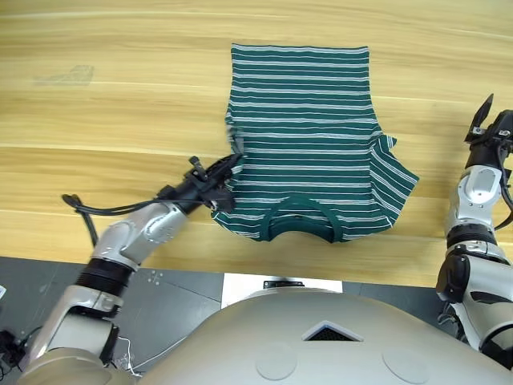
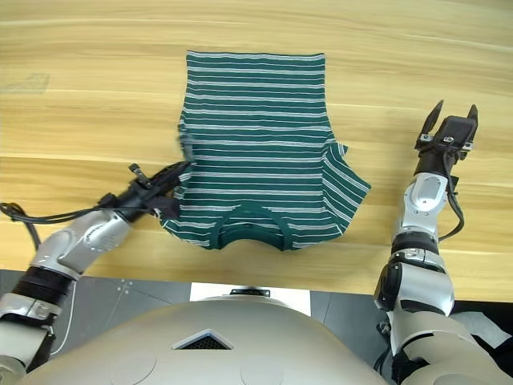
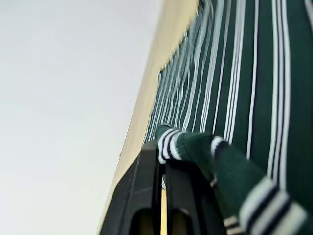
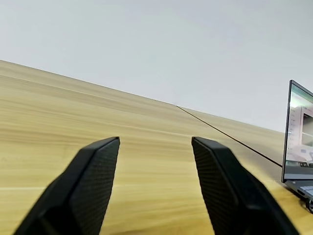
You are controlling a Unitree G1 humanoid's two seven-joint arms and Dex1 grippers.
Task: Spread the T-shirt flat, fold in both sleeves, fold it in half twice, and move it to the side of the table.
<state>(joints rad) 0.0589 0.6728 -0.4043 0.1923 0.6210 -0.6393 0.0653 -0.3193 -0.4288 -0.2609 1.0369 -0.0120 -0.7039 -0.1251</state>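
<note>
Centre frame, my left pincer [image 1: 233,163] clamps the apparently tucked-in left-hand sleeve [image 3: 188,145] of the green white-striped cotton T-shirt [image 1: 304,136]; right-hand sleeve [image 1: 398,180] and both halvings remain, my right pincer [image 2: 455,108] part open, empty.

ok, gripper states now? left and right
Left gripper: shut on the T-shirt, at its left sleeve edge.
Right gripper: open, empty, above the table.

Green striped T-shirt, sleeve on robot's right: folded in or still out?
Still out. The sleeve juts past the side edge of the green striped T-shirt, flat on the wooden table.
</note>
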